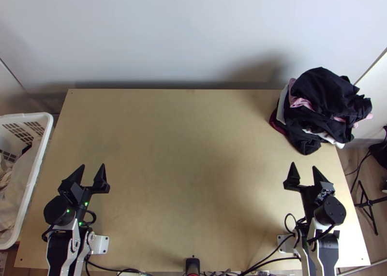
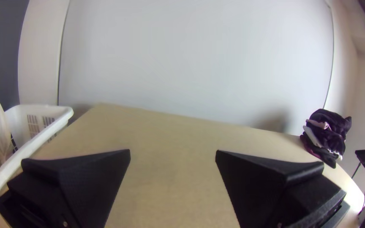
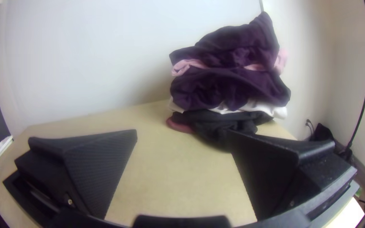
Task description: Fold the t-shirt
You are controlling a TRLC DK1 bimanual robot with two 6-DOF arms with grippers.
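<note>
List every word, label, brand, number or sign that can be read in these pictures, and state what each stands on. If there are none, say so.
There are none that can be read.
Clothes pile: no readable text.
White basket: no readable text.
Table: no readable text.
Left hand, right hand: small marks, too small to read.

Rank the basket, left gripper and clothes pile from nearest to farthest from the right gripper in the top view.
1. Clothes pile, at the table's far right corner.
2. Left gripper, over the table's left side.
3. Basket, at the table's left edge.
</note>
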